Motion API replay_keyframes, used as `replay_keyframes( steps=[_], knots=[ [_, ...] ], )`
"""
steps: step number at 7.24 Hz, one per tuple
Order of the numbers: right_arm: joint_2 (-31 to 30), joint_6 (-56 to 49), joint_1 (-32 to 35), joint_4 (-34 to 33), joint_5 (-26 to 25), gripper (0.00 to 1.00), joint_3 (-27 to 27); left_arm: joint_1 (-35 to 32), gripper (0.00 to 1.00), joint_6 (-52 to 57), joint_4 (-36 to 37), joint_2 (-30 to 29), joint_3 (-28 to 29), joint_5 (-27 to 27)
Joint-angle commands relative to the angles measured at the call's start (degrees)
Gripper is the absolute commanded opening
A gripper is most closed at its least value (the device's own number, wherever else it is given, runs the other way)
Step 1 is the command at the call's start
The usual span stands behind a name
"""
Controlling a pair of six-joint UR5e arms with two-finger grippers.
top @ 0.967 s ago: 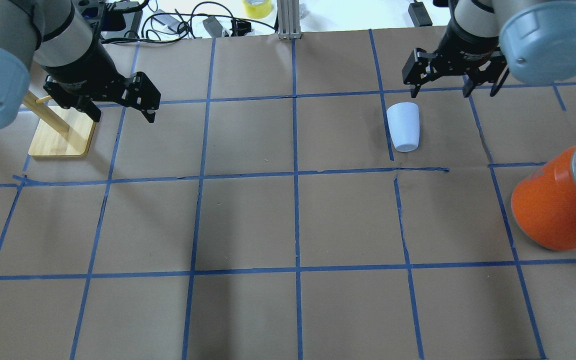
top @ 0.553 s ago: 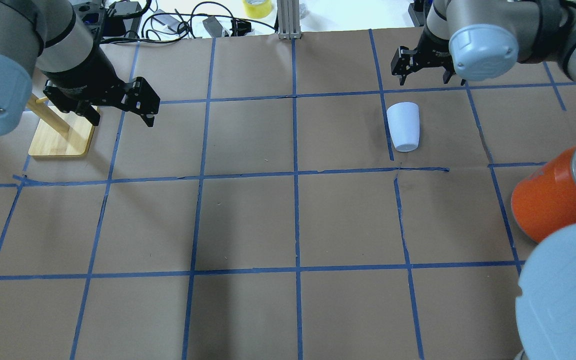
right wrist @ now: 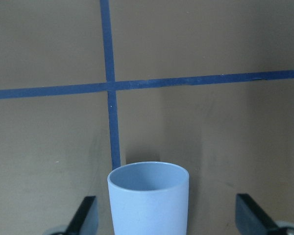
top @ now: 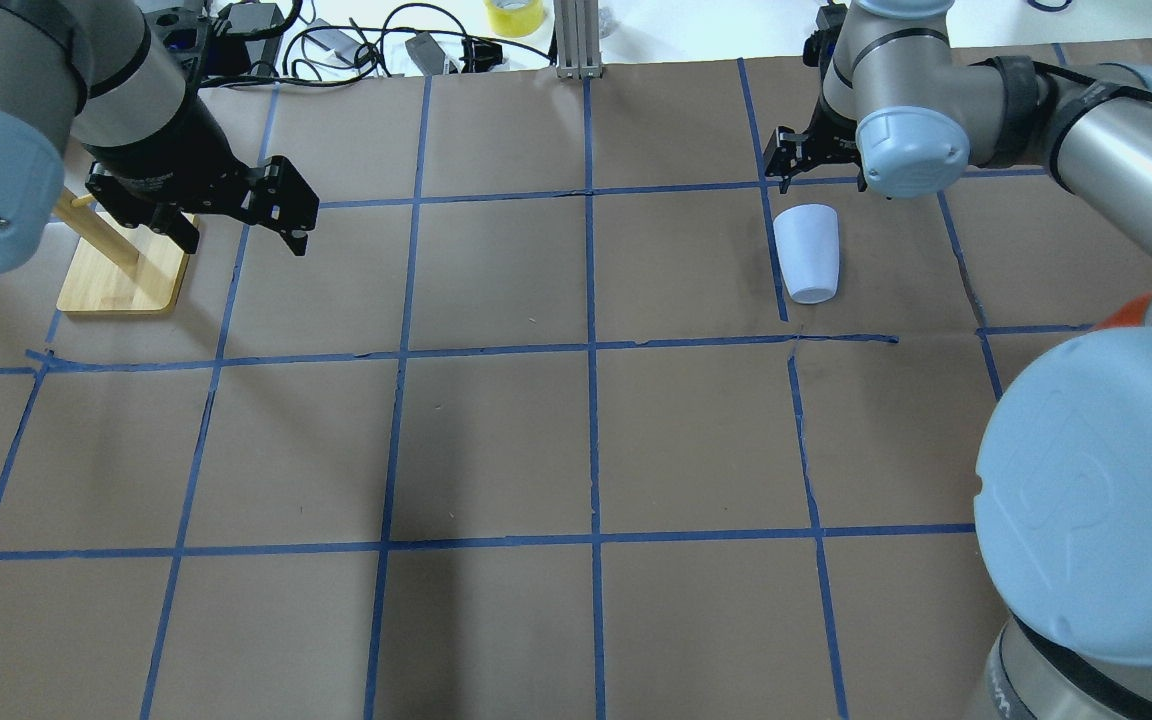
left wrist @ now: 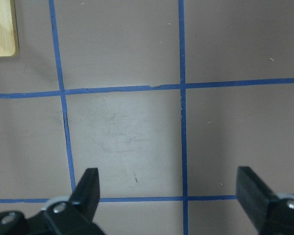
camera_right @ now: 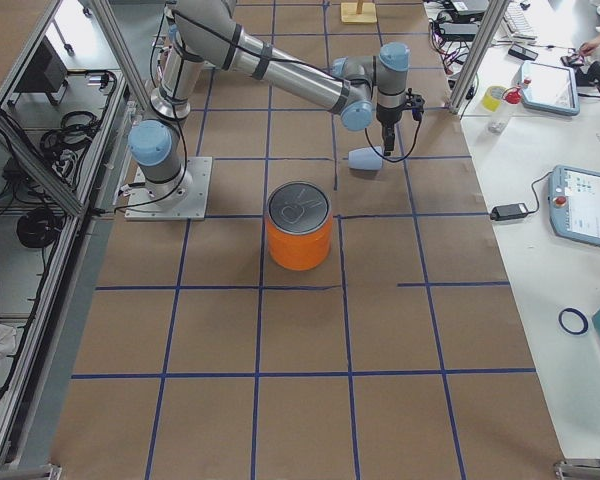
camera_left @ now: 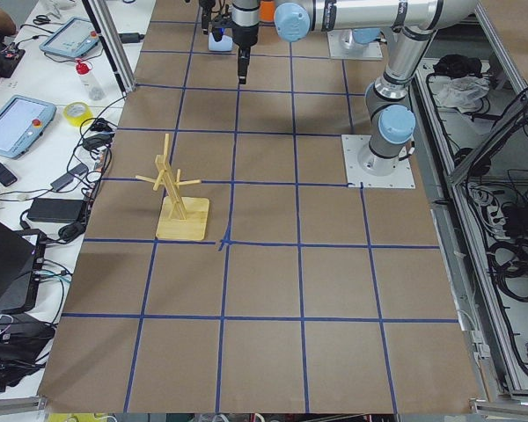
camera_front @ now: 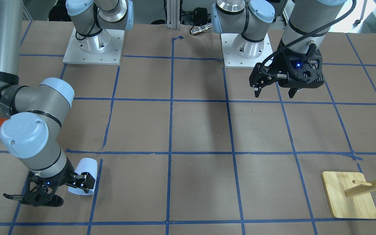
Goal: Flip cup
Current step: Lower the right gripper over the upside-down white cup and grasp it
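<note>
The small pale blue-white cup (top: 806,252) lies on its side on the brown paper, its wide mouth toward the table's far edge; it also shows in the front view (camera_front: 86,169) and the right wrist view (right wrist: 149,205). My right gripper (camera_front: 47,189) is open and hangs low over the cup's mouth end. In the right wrist view the two fingers (right wrist: 83,218) stand on either side of the cup, apart from its walls. My left gripper (top: 244,225) is open and empty, far off over bare paper near the wooden stand.
A big orange can with a silver lid (camera_right: 300,235) stands close to the cup on the robot's side. My right elbow hides most of it in the overhead view. A wooden peg stand (top: 126,270) sits at the far left. Blue tape lines grid the paper.
My right arm has swung round, and its gripper has moved left to sit over the cup's mouth end. The elbow now covers the orange can. The left gripper has hardly moved.
</note>
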Motion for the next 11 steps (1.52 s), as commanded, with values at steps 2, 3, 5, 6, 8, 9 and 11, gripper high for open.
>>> replay_keyframes(
  steps=[2,3,5,6,8,9,11],
  knots=[
    [0.44,-0.9,0.35,-0.62,0.52,1.0,2.41,0.11,1.0,0.0,0.03,0.0,0.0,-0.09],
    [0.52,-2.65,0.18,-1.06,0.43,1.0,3.3,0.11,1.0,0.0,0.03,0.0,0.0,-0.09],
    [0.96,-2.49,0.09,-1.07,0.43,1.0,3.48,0.2,1.0,0.0,0.11,0.0,0.0,-0.18],
    [1.14,-2.4,0.09,-0.98,0.51,1.0,3.57,0.2,1.0,0.0,0.11,0.0,0.0,-0.18],
    [1.23,-2.66,0.09,-1.07,0.52,1.0,3.84,0.46,1.0,-0.09,0.64,0.0,0.0,-0.18],
    [1.66,-2.58,0.09,-1.07,0.6,0.99,4.01,0.38,1.0,0.0,0.64,0.0,0.0,-0.44],
    [1.93,-2.66,0.09,-1.33,0.52,0.99,4.01,0.46,1.0,0.09,0.47,0.0,-0.09,-1.14]
  ],
)
